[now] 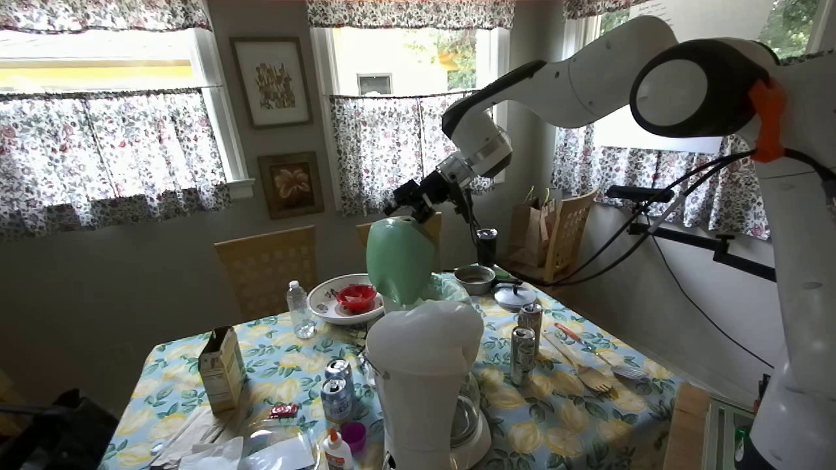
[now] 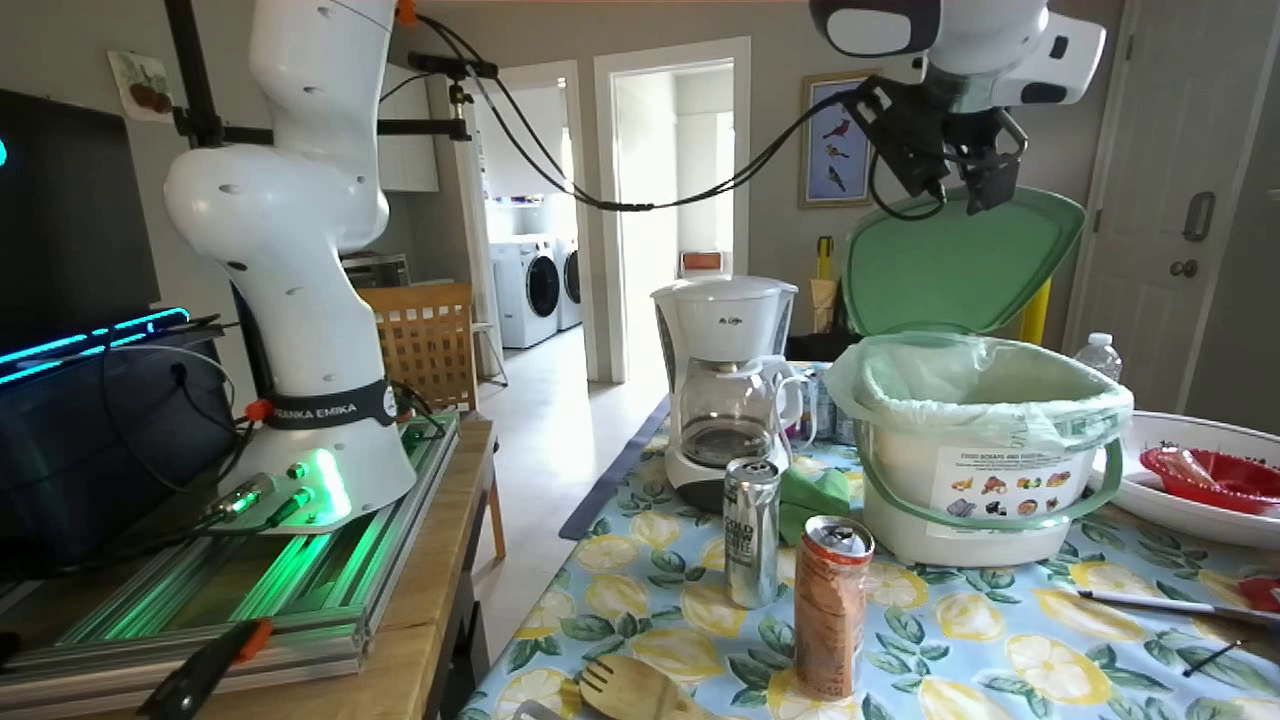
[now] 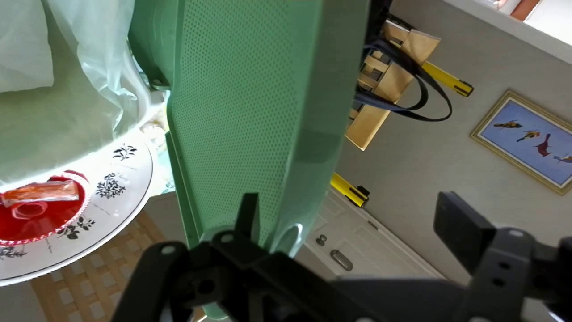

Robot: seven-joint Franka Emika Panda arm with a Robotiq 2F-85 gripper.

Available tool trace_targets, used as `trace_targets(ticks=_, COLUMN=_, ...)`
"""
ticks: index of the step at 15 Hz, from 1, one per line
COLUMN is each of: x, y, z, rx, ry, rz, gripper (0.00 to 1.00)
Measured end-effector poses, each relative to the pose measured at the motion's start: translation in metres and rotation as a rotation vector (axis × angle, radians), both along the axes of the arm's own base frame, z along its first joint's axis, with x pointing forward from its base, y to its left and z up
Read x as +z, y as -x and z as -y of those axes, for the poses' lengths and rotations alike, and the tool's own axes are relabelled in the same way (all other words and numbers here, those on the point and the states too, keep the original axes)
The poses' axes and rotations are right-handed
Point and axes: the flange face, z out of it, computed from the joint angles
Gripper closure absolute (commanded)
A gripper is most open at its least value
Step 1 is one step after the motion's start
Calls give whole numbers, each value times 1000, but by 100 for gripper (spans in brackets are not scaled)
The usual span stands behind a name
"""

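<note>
Arm (image 1: 581,85) arches high, spread claw (image 3: 348,201) slanting down at green lid (image 2: 955,275)

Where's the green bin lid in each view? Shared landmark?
In an exterior view: green lid near centre; red bowl left of it.
In an exterior view: green lid upper right; red bowl at right edge.
Wrist view: green lid left of centre; red bowl at left edge.
Landmark: red bowl.

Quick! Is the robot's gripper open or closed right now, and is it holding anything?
Black two-fingered gripper: open, jaws wide apart, holding nothing; it is close to the raised green plastic lid, but whether they touch can't be told.
</note>
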Motion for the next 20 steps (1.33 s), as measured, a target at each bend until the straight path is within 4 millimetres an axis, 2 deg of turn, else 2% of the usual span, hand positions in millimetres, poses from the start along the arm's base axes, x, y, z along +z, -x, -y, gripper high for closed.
trace_targets(ticks=10, x=10, y=-1, z=-21, rx=32, ry=-5, rz=14, gripper=0)
trace_targets(ticks=14, x=10, y=3, z=-12, rx=-23, ry=26, rz=25, gripper=0)
trace_targets(ticks=20, x=19, y=22, z=-1, rx=-95, ry=79, rz=48, gripper=0)
